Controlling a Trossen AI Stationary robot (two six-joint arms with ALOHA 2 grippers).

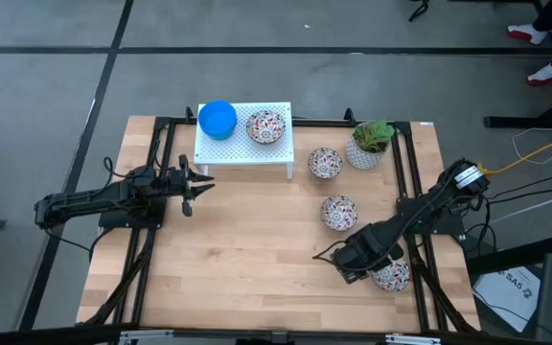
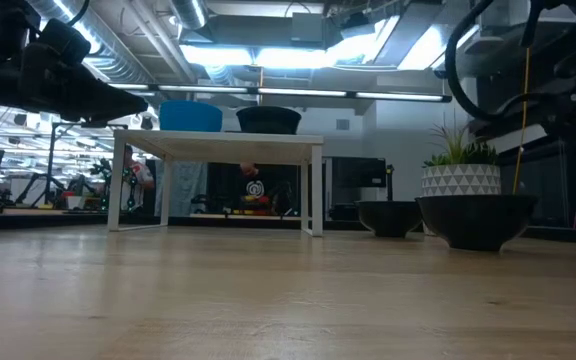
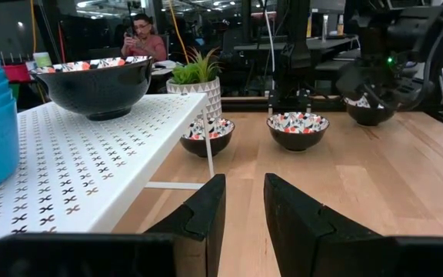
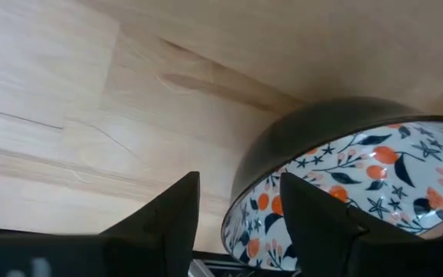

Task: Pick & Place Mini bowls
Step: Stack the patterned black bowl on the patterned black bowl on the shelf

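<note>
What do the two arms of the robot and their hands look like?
Both arms are dark, almost black, built from jointed segments. The left arm ends in a left hand with two dark, wedge-shaped fingers. The right arm has a pale round marking near its base, with black and yellow cables running off beside it. Its right hand has the same two dark, blocky fingers.

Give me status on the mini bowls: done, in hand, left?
Done: blue stack and one floral bowl on the white shelf. In hand: right claw at a floral bowl, grip unclear. Left: two floral bowls on the table. Left claw open, waiting.
</note>
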